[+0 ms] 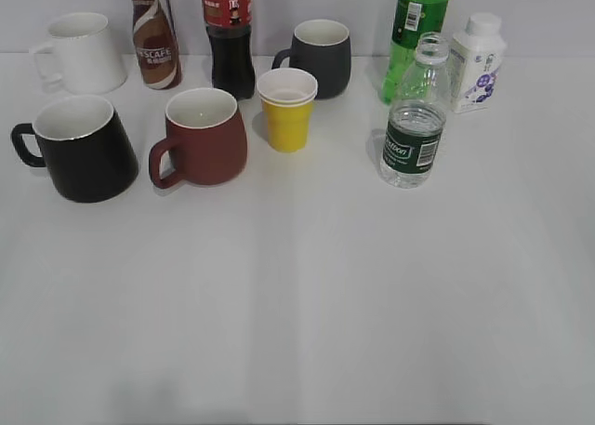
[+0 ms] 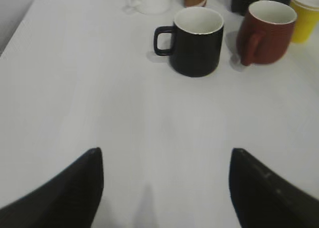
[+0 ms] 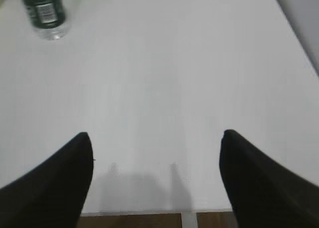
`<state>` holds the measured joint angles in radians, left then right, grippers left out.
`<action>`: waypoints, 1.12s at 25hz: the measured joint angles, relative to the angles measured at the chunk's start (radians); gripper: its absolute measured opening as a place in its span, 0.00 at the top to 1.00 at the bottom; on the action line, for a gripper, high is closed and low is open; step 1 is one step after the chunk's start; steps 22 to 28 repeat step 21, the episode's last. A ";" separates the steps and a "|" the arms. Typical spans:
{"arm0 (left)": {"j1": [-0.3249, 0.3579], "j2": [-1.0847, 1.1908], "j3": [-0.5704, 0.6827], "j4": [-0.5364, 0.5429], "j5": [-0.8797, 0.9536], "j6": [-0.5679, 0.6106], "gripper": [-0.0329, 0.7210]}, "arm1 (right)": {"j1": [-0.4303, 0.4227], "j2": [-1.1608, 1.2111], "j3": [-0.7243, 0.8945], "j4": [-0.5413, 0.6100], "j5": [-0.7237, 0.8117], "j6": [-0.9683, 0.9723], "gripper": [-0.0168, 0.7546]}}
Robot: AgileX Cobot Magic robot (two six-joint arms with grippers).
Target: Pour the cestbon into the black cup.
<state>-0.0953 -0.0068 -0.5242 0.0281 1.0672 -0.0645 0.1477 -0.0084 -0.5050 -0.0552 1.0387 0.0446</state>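
Left hand (image 2: 164, 188) and right hand (image 3: 155, 180) both spread wide, well above the table, empty.

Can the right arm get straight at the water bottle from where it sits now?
Probably yes. The right gripper is open, and only bare table lies between it and the water bottle, which stands upright, ahead to its left.

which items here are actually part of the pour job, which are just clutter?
Job:
- small clear plastic water bottle with dark green label, cap off
- large glossy black mug, white inside

Clutter:
- reddish-brown mug
- yellow paper cup
- dark grey mug
- white mug
- cola bottle
- brown coffee bottle
- green soda bottle
- white milk bottle
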 joint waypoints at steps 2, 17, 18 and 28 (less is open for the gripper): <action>0.001 0.000 0.000 0.001 0.000 0.001 0.17 | -0.061 0.000 0.000 0.000 0.000 0.000 0.21; 0.002 0.000 0.000 0.000 0.000 0.001 0.17 | -0.084 0.000 0.000 0.001 0.000 0.000 0.21; 0.002 0.000 0.000 0.000 0.000 0.001 0.17 | -0.084 0.000 0.000 0.001 0.000 0.000 0.21; 0.002 0.000 0.000 0.000 0.000 0.001 0.17 | -0.084 0.000 0.000 0.001 0.000 0.000 0.21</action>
